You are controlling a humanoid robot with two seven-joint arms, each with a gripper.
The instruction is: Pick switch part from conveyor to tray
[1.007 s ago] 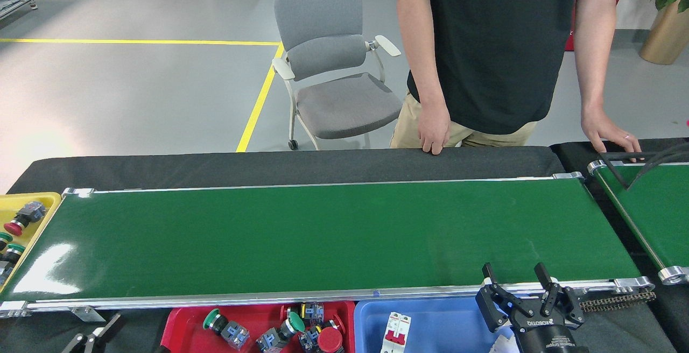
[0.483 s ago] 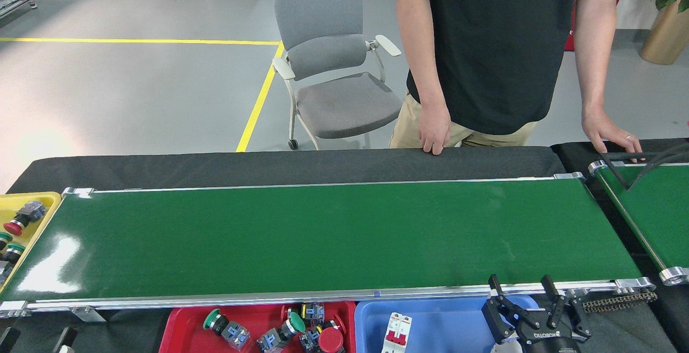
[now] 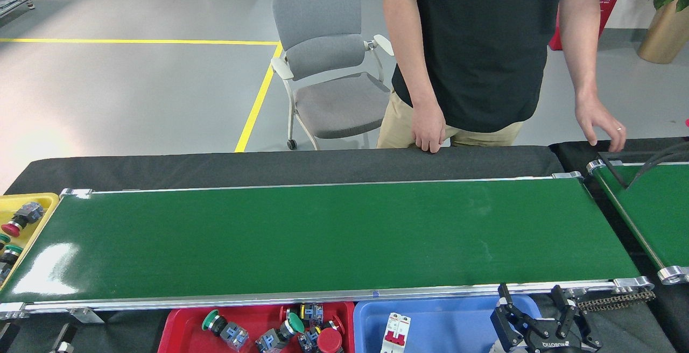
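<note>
Since a second ago, the right gripper (image 3: 533,298) has dropped toward the bottom edge of the head view, off the belt's near rail and down over the right corner of the blue tray (image 3: 436,320); its two black fingers stand spread apart with nothing between them. The person (image 3: 484,46) behind the table has shifted a little to the left, and the hand (image 3: 600,121) at the right has lifted off the second belt's corner.

No switch part lies on the conveyor (image 3: 323,234); its glossy green belt runs bare from the yellow tray (image 3: 32,198) at the left end to the roller at the right. One white switch part with red levers (image 3: 395,331) stands in the blue tray, well left of the gripper. Beside it, the red tray (image 3: 177,326) holds a jumble of push buttons with green and red caps. More buttons sit in the yellow tray.

At the lower left corner two small dark tips of the left gripper (image 3: 35,337) show, too little to tell whether it is spread or closed.

A second green belt (image 3: 656,207) angles away at the right. The person's other hand (image 3: 429,129) rests on the black table edge, and a grey chair (image 3: 328,57) stands behind.
</note>
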